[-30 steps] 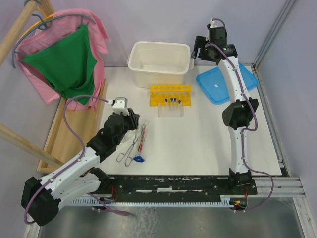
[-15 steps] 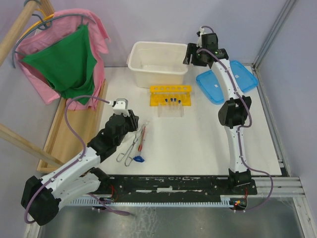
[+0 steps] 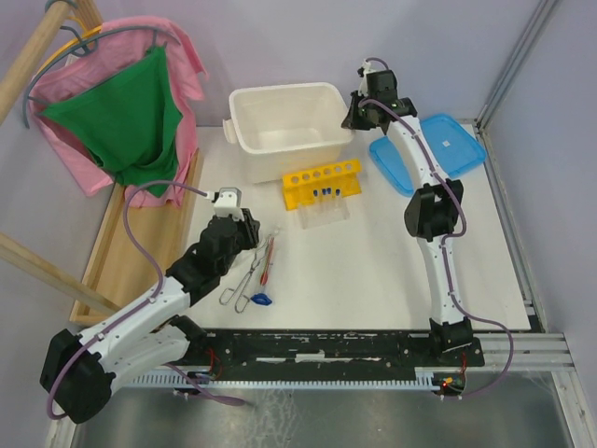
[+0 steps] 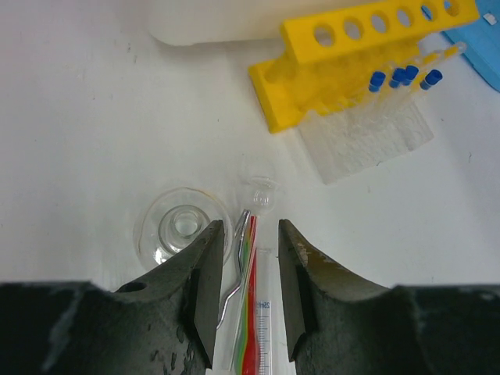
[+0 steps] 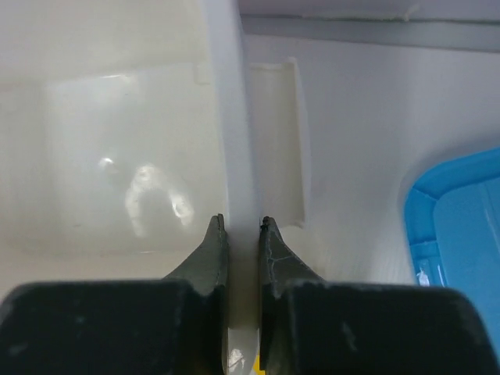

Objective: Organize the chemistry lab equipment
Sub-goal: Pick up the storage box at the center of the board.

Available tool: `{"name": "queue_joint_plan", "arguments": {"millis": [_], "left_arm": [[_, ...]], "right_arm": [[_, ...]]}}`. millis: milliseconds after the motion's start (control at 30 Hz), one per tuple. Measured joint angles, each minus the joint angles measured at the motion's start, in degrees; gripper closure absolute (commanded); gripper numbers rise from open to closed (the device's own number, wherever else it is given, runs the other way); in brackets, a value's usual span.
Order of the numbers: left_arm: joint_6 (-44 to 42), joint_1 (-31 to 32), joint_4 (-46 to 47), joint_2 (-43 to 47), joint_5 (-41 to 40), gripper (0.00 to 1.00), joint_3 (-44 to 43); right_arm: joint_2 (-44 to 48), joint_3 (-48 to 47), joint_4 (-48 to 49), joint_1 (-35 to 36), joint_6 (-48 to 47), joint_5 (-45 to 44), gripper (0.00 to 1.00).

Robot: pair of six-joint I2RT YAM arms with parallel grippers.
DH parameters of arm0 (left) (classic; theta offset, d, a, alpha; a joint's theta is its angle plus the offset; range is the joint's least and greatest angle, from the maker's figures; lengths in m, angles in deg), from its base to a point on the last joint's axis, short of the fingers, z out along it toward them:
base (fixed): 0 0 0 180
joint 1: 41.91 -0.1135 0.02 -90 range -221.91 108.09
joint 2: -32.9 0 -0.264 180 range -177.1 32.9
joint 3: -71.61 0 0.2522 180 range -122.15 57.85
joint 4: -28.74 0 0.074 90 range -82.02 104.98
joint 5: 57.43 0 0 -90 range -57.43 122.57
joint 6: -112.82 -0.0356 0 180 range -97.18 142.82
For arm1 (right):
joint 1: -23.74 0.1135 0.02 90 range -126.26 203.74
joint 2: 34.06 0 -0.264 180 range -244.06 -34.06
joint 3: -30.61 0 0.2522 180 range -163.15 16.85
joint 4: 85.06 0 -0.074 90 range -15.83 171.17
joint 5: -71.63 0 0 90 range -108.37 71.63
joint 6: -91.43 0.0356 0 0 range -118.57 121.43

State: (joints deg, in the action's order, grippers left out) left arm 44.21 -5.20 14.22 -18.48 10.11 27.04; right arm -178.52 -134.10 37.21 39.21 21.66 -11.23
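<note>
Yellow plastic rack lying skewed on table, blue-capped tubes resting along its near side. White tub sitting just behind rack. Right gripper clenching tub's right rim wall, 1 finger inside, 1 outside. Blue lid lying right of rack. Left gripper hovering near-left of rack, jaws parted, grasping nothing, straddling red rod and metal tongs from above. 2 glass flasks sitting between left gripper and rack.
</note>
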Motion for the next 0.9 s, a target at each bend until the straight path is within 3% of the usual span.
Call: {"name": "queue_joint_plan", "arguments": {"millis": [900], "left_arm": [[0.1, 0.0, 0.4, -0.3, 0.5, 0.59, 1.6]], "right_arm": [[5.2, 13.8, 12.4, 1.0, 4.9, -6.2, 0.99]]}}
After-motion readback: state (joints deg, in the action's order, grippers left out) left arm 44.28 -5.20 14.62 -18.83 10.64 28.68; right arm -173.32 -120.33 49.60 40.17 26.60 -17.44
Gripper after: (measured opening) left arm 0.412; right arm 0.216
